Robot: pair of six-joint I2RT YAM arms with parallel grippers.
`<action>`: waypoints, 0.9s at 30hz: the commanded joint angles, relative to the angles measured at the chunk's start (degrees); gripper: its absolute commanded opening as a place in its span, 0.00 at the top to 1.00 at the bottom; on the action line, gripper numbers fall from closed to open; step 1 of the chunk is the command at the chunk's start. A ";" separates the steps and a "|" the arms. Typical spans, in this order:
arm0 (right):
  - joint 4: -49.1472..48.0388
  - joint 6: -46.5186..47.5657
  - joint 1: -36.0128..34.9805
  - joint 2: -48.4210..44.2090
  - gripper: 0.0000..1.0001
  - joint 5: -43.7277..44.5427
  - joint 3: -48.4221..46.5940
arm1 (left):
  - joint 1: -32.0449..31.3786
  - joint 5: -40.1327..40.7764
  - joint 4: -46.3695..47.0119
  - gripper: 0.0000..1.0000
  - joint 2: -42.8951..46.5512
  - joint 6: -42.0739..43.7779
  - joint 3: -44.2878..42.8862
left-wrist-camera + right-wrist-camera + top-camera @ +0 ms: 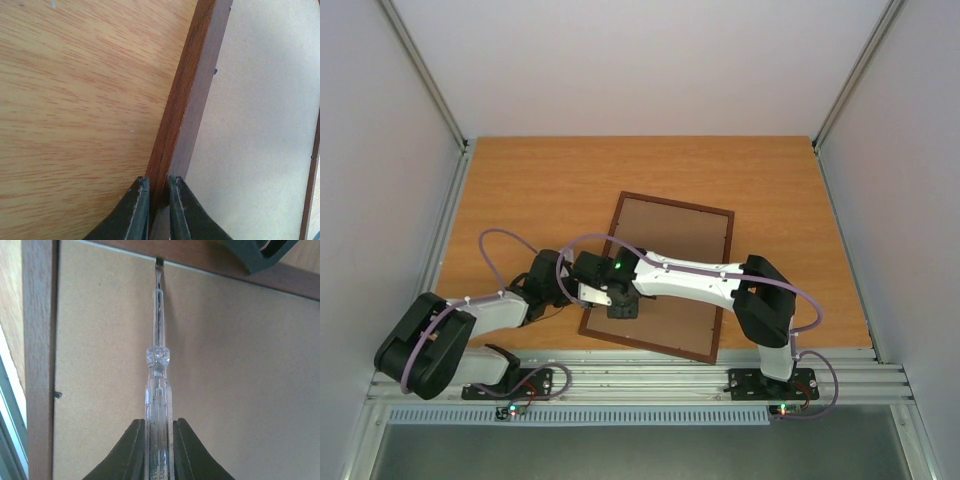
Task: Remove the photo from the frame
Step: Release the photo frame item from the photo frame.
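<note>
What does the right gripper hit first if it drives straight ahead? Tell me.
The dark reddish-brown wooden frame rail: the clear plastic screwdriver in the right gripper points at it, tip seemingly touching.

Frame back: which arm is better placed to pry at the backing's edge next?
Right. The right gripper is shut on a clear-handled screwdriver whose tip sits at the seam between the hardboard back and the frame. The left gripper is clamped on the frame's side rail, probably best left steadying it.
</note>
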State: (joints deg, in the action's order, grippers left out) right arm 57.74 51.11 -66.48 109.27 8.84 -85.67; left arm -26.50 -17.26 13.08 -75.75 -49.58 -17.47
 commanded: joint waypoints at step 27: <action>-6.52 -5.32 -0.58 3.81 0.99 2.66 -16.72 | -2.77 -1.14 -8.34 0.86 6.98 -0.31 2.02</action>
State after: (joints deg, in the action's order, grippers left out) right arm 62.24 47.59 -67.68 114.32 6.57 -100.29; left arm -26.79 -16.64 10.94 -71.44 -50.94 -15.25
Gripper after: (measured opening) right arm 0.153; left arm 0.129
